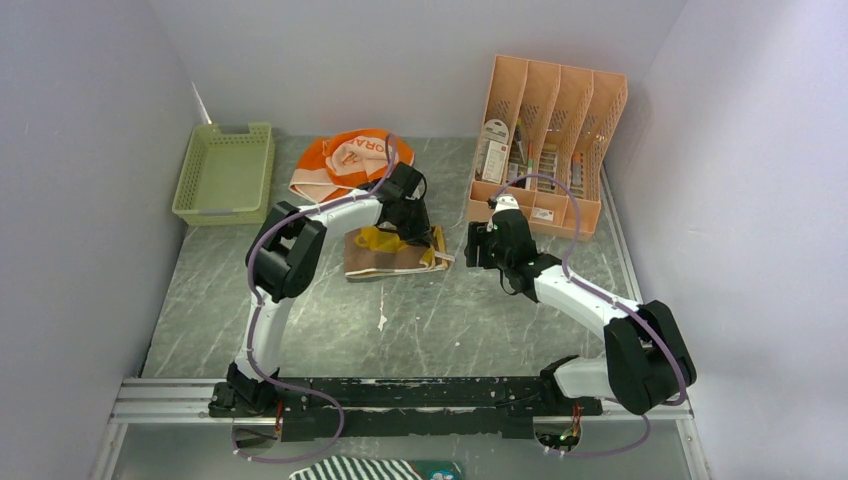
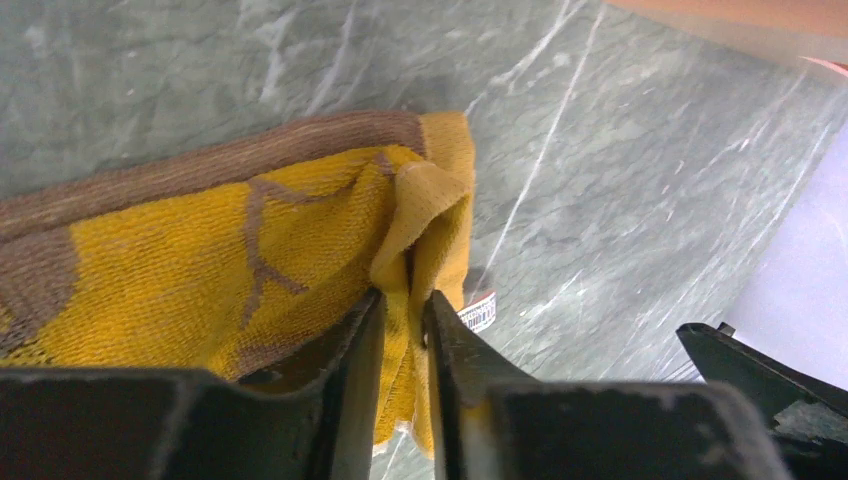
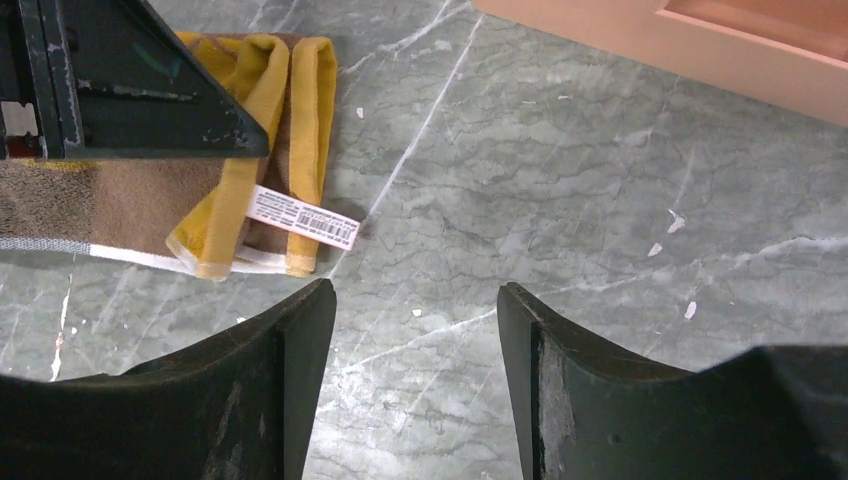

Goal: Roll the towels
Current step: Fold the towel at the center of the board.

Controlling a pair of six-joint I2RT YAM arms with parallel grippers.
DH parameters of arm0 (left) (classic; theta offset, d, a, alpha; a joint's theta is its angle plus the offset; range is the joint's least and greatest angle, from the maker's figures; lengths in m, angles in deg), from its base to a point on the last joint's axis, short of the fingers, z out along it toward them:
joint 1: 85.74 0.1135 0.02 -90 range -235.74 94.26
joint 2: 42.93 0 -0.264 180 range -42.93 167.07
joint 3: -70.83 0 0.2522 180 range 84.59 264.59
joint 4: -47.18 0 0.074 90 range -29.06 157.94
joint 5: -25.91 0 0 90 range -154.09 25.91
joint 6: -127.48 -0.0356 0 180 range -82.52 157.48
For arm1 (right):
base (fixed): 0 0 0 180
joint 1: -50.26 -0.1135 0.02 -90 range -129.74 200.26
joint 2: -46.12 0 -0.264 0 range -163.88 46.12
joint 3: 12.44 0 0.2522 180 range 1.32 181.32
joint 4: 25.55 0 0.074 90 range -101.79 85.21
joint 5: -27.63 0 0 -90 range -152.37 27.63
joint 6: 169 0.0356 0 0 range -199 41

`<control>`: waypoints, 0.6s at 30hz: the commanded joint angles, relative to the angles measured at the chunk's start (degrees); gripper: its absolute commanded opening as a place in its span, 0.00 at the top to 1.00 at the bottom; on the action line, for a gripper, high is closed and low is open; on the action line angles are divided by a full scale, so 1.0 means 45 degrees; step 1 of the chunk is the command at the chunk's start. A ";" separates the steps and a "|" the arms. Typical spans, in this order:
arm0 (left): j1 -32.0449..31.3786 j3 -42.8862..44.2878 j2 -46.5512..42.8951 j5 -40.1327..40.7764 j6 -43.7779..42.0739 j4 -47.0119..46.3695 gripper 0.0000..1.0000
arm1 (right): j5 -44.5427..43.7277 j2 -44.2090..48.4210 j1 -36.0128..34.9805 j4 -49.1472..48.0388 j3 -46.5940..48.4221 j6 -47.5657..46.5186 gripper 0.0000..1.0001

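The smaller yellow-tan towel [image 1: 385,255] lies partly folded in the middle of the table, brown bands showing. My left gripper [image 2: 405,305] stands over its right end, jaws nearly together with a raised yellow fold of that towel [image 2: 200,260] pinched between them. The orange-bordered towel [image 1: 345,160] with lettering lies crumpled at the back, behind the left arm. My right gripper [image 3: 415,290] hovers open over bare table just right of the yellow-tan towel [image 3: 260,130], nothing between its fingers. A white barcode label [image 3: 303,217] sticks out from the towel's edge.
A pale green basket [image 1: 225,172] stands at the back left. At the back right, close behind the right gripper [image 1: 478,245], is a peach file organiser [image 1: 545,140] holding small items. Grey walls close in both sides.
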 commanded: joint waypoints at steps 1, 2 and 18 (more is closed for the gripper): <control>-0.0230 -0.0349 -0.0418 -0.0557 0.0881 -0.1539 0.63 | -0.0222 0.0281 0.0080 -0.0120 -0.0162 -0.0002 0.39; -0.0253 -0.0531 -0.0649 -0.0476 0.0938 -0.1715 0.59 | -0.0215 0.0262 0.0086 -0.0147 -0.0160 -0.0005 0.39; 0.3180 -0.4174 -0.7107 0.0745 -0.0980 -0.2325 0.39 | 0.2002 -0.1821 -0.1490 -0.2567 0.2293 -0.0517 0.48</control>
